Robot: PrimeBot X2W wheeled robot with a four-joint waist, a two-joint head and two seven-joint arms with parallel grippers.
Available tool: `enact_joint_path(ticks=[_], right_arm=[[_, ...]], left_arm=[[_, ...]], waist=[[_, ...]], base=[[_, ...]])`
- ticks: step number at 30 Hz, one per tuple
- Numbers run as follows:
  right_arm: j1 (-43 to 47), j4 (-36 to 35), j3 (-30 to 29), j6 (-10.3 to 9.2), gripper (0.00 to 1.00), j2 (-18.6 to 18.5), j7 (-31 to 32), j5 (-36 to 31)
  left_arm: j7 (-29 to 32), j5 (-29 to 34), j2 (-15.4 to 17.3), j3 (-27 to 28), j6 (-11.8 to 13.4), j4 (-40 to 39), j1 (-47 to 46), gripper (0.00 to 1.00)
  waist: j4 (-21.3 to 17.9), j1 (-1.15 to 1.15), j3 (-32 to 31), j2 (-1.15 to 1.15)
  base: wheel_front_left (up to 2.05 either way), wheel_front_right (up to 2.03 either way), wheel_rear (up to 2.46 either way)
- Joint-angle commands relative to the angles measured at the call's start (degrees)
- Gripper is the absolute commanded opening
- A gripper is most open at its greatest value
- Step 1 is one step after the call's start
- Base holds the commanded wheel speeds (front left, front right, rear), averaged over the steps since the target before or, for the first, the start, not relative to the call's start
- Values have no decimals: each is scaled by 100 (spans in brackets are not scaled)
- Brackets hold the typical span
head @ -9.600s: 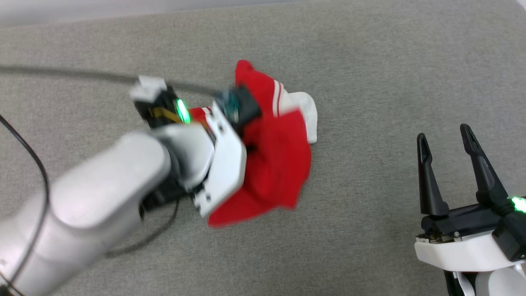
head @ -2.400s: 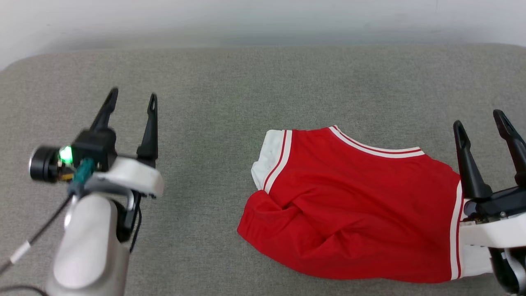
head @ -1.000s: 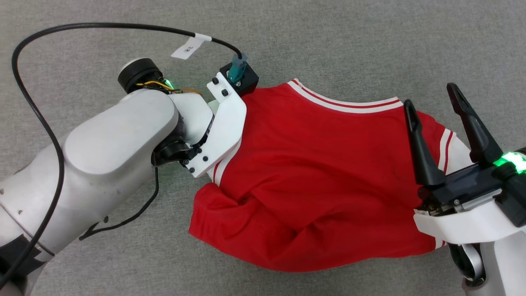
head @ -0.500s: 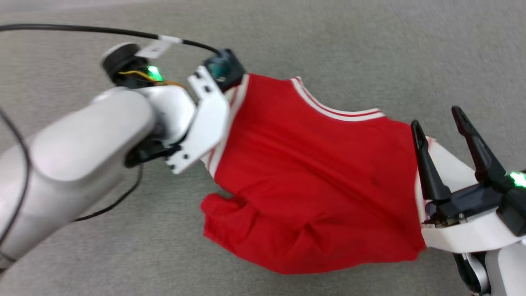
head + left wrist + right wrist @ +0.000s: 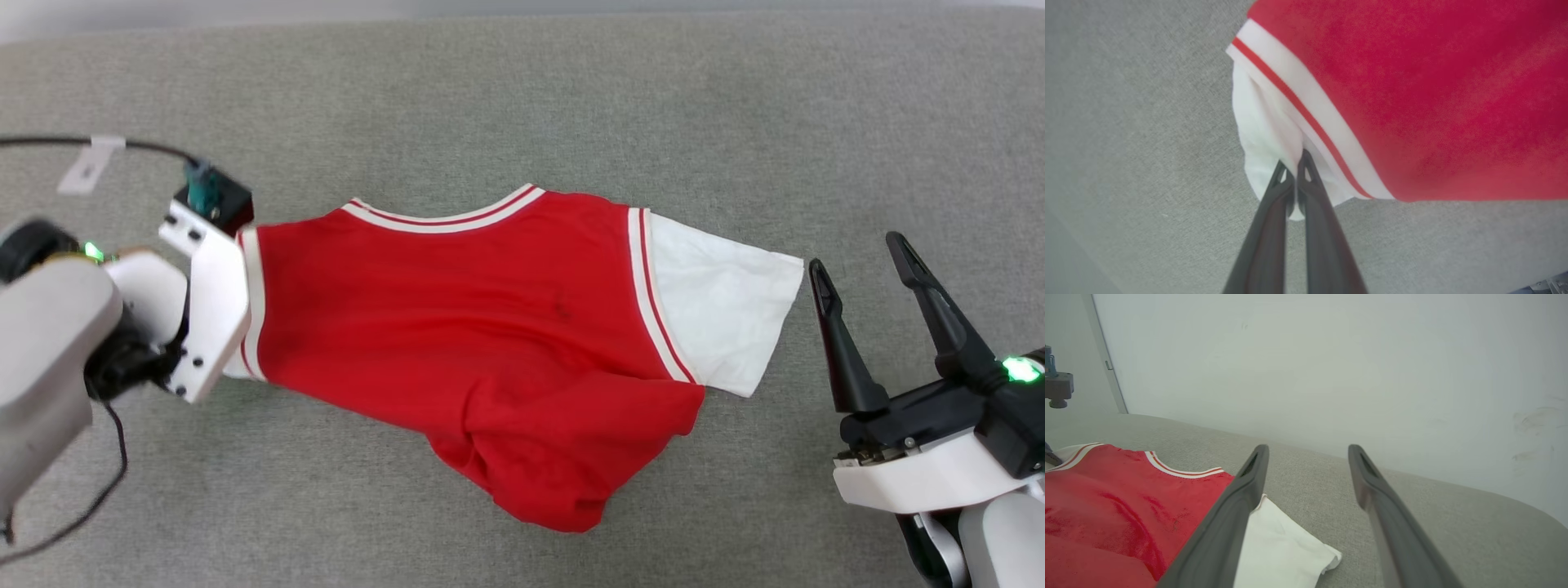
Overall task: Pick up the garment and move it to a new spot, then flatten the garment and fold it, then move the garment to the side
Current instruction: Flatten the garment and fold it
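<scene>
The red jersey T-shirt with white short sleeves and striped trim (image 5: 457, 327) lies about in the middle of the grey cloth-covered table (image 5: 522, 90). Its neck hole points to the far side. No print shows on the side facing up.

The left gripper (image 5: 1294, 167) is clenched on the white left sleeve (image 5: 1257, 130), at the left end of the shirt. Its two dark fingers pinch a bunch of white cloth between them. I think it holds the sleeve there to pull the shirt out long and flat, because the red cloth near it looks smooth and tight.

The right gripper (image 5: 855, 251) is released, with its fingers spread wide and nothing between them. It hovers just beside the white right sleeve (image 5: 718, 318), a little to the right, not touching it. That sleeve lies flat on the table. My guess is the gripper is there so it can grab that sleeve and pull the other way.

The bottom part of the shirt (image 5: 539, 482), on the near side, is bunched up and wrinkled. So the flattening looks only partly done, and the folding has not begun.
</scene>
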Motion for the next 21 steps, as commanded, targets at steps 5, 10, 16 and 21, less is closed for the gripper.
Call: enact_joint_path(ticks=[5,10,16,21], right_arm=[[-154,77,37,-6,100,-17,-11,39],[-140,43,-74,-6,100,-25,-11,21],[-111,-89,-104,-6,100,-19,-11,3],[-201,-201,-71,-6,100,-45,-11,-15]], left_arm=[[-391,-357,-255,128,75,687,449,100],[-589,-239,-245,315,-68,690,-95,100],[-428,-71,-220,458,-205,310,-896,100],[-20,-40,-346,367,-273,132,-1236,100]], waist=[[-134,0,141,0],[-137,0,94,0],[-188,0,122,0],[-291,0,271,0]], base=[[0,0,0],[0,0,0],[0,0,0],[0,0,0]])
